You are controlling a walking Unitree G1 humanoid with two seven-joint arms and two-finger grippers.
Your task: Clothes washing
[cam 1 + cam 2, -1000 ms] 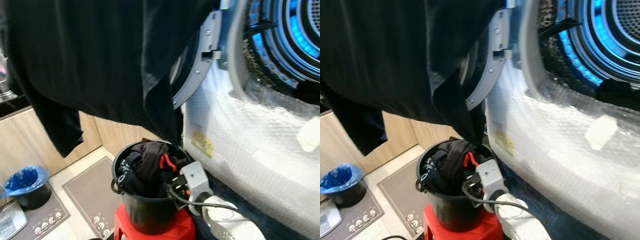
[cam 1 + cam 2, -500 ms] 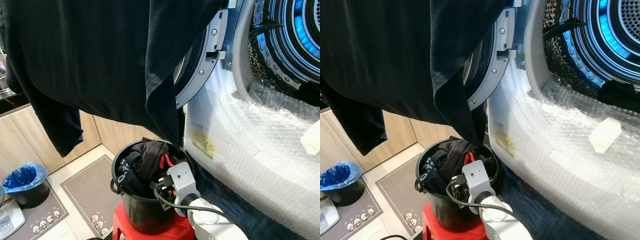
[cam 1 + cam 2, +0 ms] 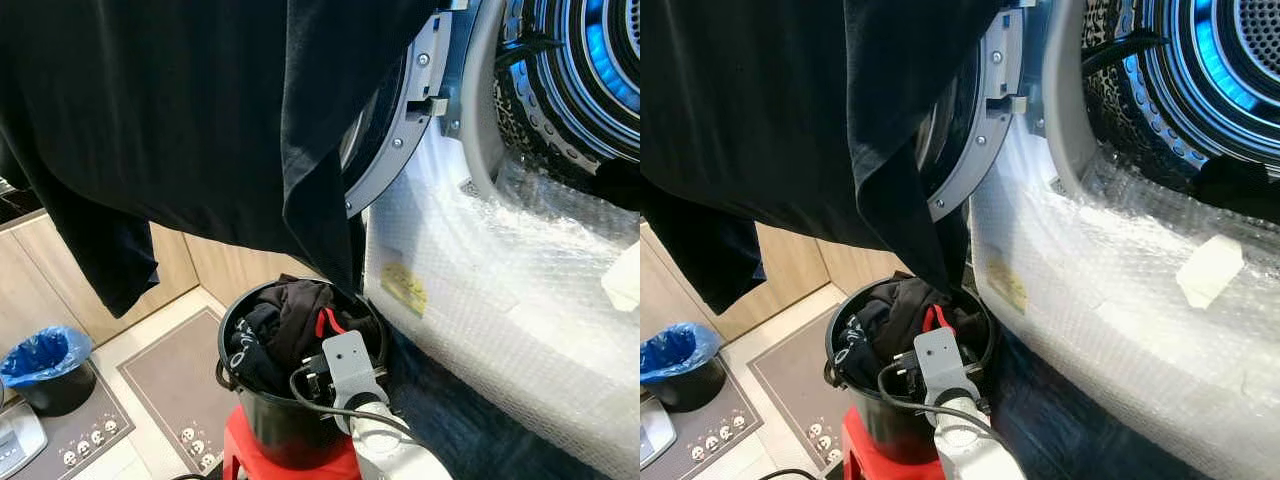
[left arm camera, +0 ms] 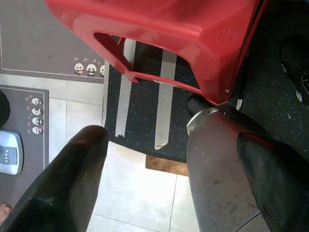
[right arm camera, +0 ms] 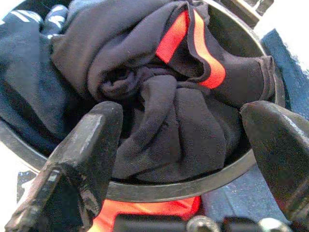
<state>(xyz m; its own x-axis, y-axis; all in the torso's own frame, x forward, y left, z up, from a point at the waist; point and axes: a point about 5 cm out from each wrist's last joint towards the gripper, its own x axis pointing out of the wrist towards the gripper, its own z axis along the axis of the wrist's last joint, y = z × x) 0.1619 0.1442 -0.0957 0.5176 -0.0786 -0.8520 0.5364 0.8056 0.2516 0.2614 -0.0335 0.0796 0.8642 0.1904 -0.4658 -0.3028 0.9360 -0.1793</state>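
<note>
A black bucket [image 3: 268,425] stands on a red stool [image 3: 250,458] and is full of dark clothes [image 5: 159,96], one with red trim [image 5: 200,46]. My right gripper [image 5: 186,140] hovers open just above that pile at the bucket's near rim, holding nothing. A large black garment [image 3: 200,110] hangs across the upper left, draped over the open washer door [image 3: 395,140]. The washer drum [image 3: 580,70] glows blue at the upper right. My left gripper [image 4: 164,186] hangs open low beside the red stool [image 4: 193,34].
Bubble wrap [image 3: 500,280] covers the washer front. A blue-lined bin [image 3: 45,355], a scale [image 3: 15,440] and grey mats [image 3: 170,370] lie on the floor to the left. Wooden cabinets stand behind them.
My right wrist has slid leftward along the bucket's near rim, closer over the clothes. The hanging garment and bucket stay where they were.
</note>
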